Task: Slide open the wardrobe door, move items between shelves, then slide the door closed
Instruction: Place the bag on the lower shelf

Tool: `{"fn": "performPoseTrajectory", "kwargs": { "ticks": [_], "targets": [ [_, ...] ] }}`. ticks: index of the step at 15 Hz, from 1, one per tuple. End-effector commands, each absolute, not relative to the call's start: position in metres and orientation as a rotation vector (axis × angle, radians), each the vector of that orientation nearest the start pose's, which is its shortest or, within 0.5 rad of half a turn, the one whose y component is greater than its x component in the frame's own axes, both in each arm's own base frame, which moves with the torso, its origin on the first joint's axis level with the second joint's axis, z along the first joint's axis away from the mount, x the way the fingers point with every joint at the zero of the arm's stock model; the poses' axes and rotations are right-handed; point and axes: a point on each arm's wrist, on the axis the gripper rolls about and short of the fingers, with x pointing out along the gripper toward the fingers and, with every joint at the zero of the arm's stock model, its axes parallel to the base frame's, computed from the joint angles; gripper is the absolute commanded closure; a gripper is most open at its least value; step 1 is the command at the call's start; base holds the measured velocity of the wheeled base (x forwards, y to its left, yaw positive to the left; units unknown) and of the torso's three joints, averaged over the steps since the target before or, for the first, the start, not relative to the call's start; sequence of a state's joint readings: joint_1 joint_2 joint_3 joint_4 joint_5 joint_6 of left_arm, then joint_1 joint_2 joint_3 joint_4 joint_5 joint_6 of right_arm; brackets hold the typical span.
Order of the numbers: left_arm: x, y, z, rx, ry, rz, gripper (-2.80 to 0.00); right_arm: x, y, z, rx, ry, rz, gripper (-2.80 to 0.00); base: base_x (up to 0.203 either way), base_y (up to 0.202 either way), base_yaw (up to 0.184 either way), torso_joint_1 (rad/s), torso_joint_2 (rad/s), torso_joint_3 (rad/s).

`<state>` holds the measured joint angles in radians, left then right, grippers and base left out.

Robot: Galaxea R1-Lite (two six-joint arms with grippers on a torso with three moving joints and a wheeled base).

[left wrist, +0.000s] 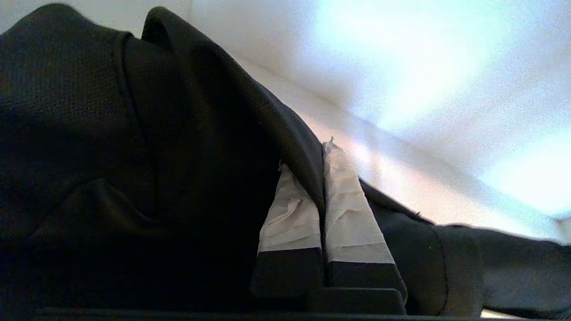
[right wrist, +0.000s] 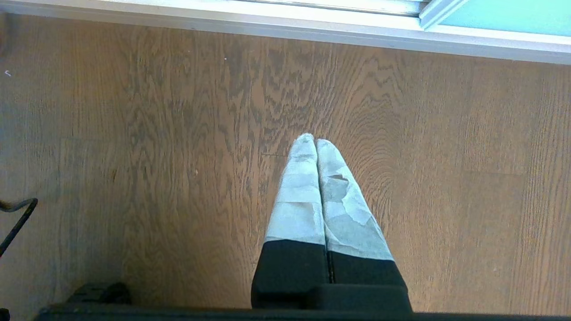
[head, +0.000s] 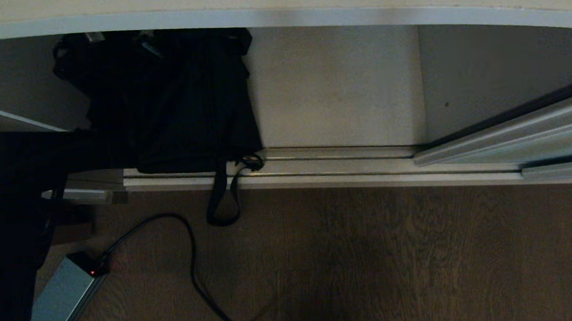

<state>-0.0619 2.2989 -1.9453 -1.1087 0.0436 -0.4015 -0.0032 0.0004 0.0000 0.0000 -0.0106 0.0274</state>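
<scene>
Hanging from the left gripper (left wrist: 322, 156), whose jaws pinch its fabric, the black bag (head: 181, 102) sits between shelves with the sliding wardrobe door (head: 540, 127) open, so placing and closing remain, while the right gripper (right wrist: 316, 145) idles, jaws pressed together.

A grey box (head: 61, 299) and black cable (head: 193, 272) lie on the wooden floor (head: 399, 263).

The head view is dim, and the black bag (head: 171, 103) at upper left loses its detail in shadow. In the left wrist view, glare whitens the upper right. The wood floor (right wrist: 134, 156) is evenly lit and sharp.
</scene>
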Motion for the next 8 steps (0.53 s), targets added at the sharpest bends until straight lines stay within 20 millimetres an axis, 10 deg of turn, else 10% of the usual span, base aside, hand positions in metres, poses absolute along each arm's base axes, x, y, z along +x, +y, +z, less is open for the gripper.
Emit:
{"fn": "performPoseTrajectory", "kwargs": {
  "ticks": [1,8],
  "targets": [
    [0.4761,-0.0289,0.2838,-0.426,-0.705,-0.159,0.00,-0.0230,-0.0002,0.0754,0.028,-0.003,-0.014,0.00,0.000,0.000,0.000,0.000,0.00,0.000],
    [0.4716,-0.0285,0.2912,-0.432,-0.722,-0.160,0.00,-0.0229,-0.0002,0.0754,0.028,-0.002,-0.014,0.00,0.000,0.000,0.000,0.000,0.00,0.000]
  ]
}}
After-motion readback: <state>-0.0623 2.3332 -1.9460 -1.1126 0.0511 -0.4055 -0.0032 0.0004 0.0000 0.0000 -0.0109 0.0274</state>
